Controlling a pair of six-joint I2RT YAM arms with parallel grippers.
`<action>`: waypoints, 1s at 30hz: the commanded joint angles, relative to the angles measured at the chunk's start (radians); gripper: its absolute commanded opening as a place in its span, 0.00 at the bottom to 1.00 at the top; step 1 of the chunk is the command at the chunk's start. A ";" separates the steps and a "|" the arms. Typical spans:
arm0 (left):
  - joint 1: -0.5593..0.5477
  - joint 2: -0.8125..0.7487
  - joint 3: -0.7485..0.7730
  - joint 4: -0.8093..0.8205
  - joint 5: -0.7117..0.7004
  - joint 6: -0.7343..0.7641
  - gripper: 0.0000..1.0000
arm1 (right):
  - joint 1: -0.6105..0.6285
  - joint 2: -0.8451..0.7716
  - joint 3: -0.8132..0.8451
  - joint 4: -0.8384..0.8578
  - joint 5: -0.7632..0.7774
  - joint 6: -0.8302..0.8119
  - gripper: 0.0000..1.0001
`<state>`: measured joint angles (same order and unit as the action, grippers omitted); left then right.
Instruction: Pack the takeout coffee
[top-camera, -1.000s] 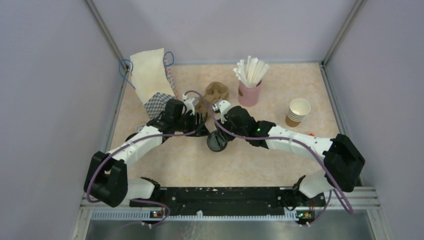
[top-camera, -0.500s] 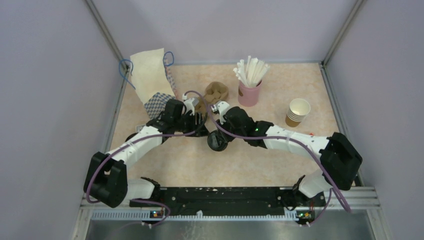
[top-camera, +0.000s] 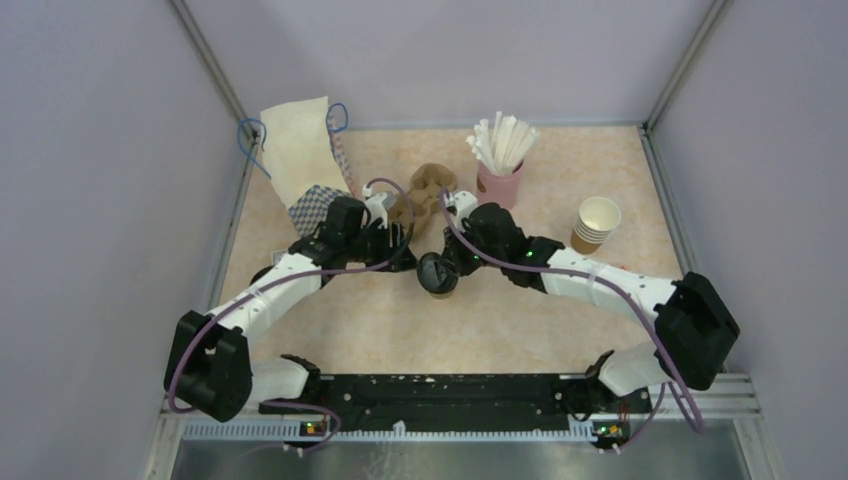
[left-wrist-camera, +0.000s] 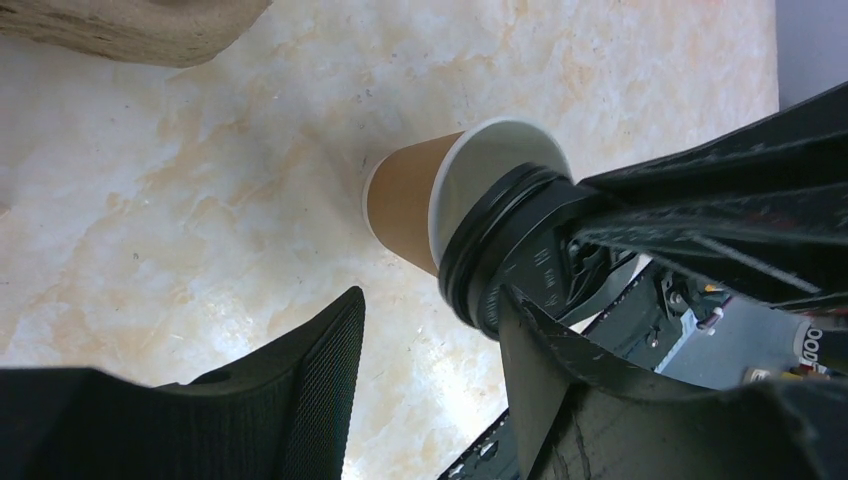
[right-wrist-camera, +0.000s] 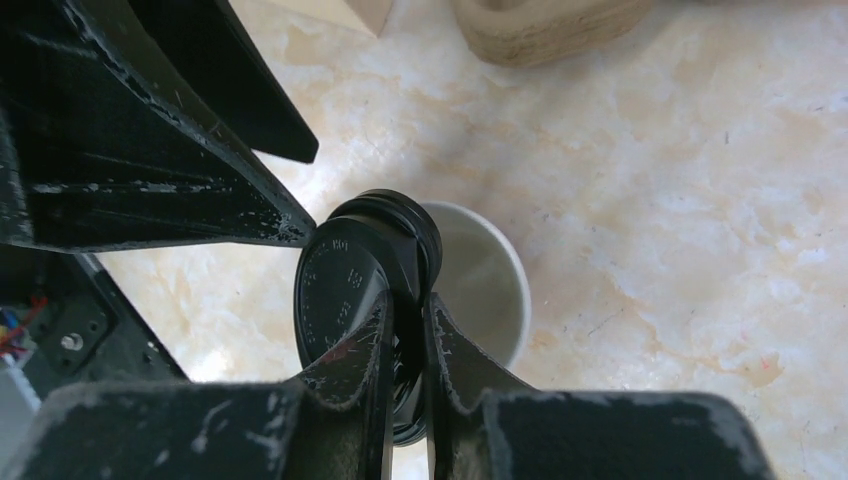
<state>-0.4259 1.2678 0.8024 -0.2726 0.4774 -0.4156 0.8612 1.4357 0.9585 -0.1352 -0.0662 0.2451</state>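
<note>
From the overhead camera, both arms reach in from the bottom edge and meet just left of centre on the table (top-camera: 520, 320). The coffee cup (left-wrist-camera: 400, 205) stands there on its base with its mouth up, so its long axis is vertical. From above I see little of it except the black lid (right-wrist-camera: 340, 290) covering it.

The left wrist camera looks at the cup side-on. Its axis runs from the base at centre-left of the frame to the white-lined mouth at centre-right. This view shows me the lid is not seated. It is tilted, with one edge at the rim and the rest hanging off toward the lower right, leaving part of the mouth uncovered.

The right gripper (right-wrist-camera: 407, 300) is pressed together on the lid's edge, pinching it between its fingertips. Only the right wrist view shows that pinch plainly. The left gripper (left-wrist-camera: 430, 300) is spread, and the cup sits just beyond its tips and clear of the brown wall. I cannot tell if its right-hand finger touches the lid.

Further back, a brown pulp cup carrier (top-camera: 432, 185) lies just behind the grippers. A pink cup of straws (top-camera: 498, 188) stands to its right, and a stack of paper cups (top-camera: 595, 225) stands further right. A paper bag (top-camera: 298, 150) is at upper left.
</note>
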 joint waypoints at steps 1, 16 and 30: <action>0.004 -0.032 0.043 0.003 0.000 0.015 0.58 | -0.060 -0.104 -0.030 0.080 -0.092 0.084 0.07; 0.003 0.021 0.021 0.086 0.072 -0.014 0.59 | -0.163 -0.064 -0.103 0.197 -0.215 0.162 0.10; 0.003 0.061 0.018 0.096 0.058 0.003 0.59 | -0.169 0.006 -0.097 0.224 -0.238 0.169 0.13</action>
<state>-0.4259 1.3224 0.8062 -0.2245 0.5343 -0.4210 0.6991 1.4277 0.8497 0.0395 -0.2874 0.4107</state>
